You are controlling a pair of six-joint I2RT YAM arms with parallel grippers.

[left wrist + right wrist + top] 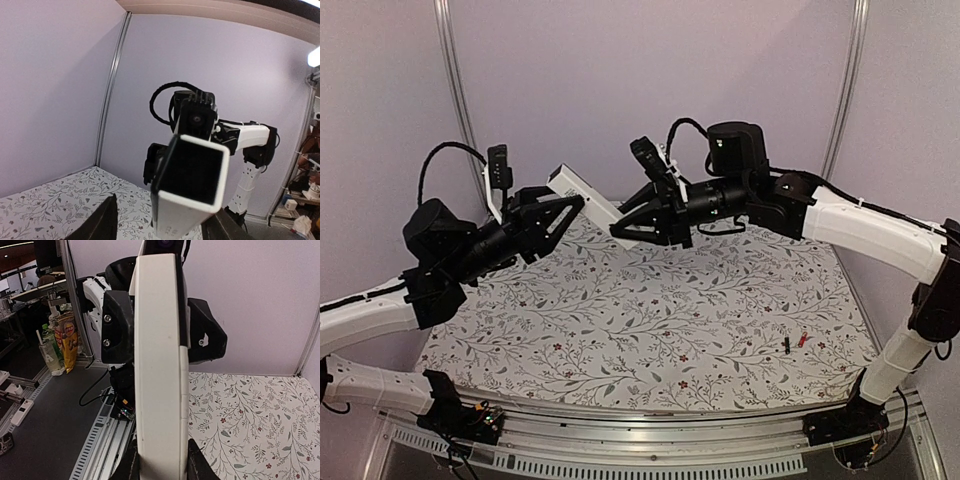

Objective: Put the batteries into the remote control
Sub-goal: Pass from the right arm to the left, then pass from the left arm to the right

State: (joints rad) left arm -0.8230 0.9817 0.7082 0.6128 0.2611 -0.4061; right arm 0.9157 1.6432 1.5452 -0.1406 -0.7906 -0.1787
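The remote control [588, 195] is a white bar held in the air above the back of the table, between both arms. My right gripper [620, 232] is shut on its lower end, and in the right wrist view its fingers [131, 467] press both sides of the remote control [160, 365]. My left gripper [575, 205] is open around the upper end. In the left wrist view its fingers [106, 217] stand apart from the remote control [185, 210], whose black end faces the camera. The batteries, one black [786, 345] and one red [802, 340], lie on the cloth at the front right.
A floral cloth [650, 320] covers the table. Aluminium posts [455, 70] stand at the back corners against purple walls. A metal rail [650, 455] runs along the near edge between the arm bases.
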